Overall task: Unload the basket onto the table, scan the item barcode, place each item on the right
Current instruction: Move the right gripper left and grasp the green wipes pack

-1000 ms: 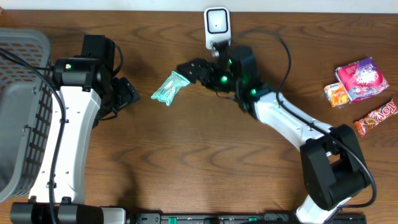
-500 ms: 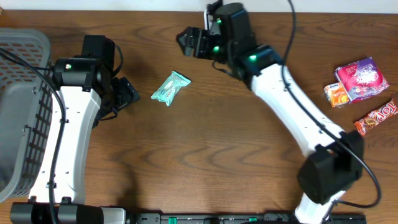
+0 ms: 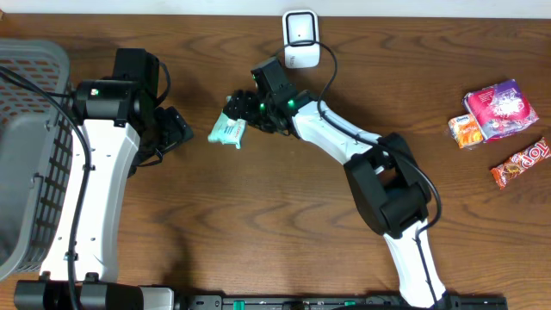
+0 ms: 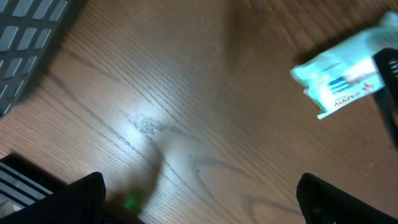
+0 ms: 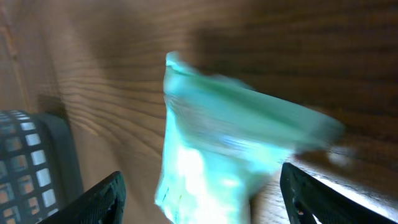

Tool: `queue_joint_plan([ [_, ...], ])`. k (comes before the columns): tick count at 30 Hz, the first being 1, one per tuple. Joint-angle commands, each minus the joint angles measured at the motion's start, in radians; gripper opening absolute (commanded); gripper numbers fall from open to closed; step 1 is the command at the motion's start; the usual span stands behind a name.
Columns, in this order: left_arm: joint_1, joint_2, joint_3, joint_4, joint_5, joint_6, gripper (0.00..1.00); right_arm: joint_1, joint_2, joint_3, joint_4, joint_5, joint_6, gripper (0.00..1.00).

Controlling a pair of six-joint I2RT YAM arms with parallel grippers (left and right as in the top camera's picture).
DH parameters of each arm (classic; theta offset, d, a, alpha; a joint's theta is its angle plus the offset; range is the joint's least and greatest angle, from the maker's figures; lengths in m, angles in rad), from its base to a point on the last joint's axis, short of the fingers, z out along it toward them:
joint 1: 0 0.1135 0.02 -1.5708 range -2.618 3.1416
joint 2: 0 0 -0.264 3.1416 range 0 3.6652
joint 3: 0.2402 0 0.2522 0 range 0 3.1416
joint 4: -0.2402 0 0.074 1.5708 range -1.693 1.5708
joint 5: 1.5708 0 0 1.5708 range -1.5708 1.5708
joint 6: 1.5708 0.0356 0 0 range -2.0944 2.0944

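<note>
1. A mint-green plastic packet [image 3: 227,132] is lying toward the tabletop's [image 3: 258,224] far edge, showing red letters "APPY".
2. The right gripper [image 5: 202,186] is straddling it, jaws open either side.
3. The left gripper [image 4: 199,190] is hanging wide open, empty.

packet [image 3: 228,130]: mint green, white | scanner [image 3: 300,39]: white | table [image 3: 258,215]: brown wood grain | basket [image 3: 34,60]: grey lattice
</note>
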Motion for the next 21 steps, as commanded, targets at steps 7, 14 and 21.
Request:
queue_joint_plan([
  [7,0.002,0.0,-0.002,-0.002,-0.006,0.002,0.98,0.012,0.067,-0.003,-0.042,-0.02,0.09,0.66],
  [14,0.002,0.0,-0.002,-0.002,-0.006,0.002,0.98,0.008,0.067,-0.003,0.021,-0.016,-0.03,0.4],
  [21,0.002,0.0,-0.002,-0.002,-0.006,0.002,0.98,0.02,0.067,-0.003,0.035,-0.051,-0.117,0.57],
])
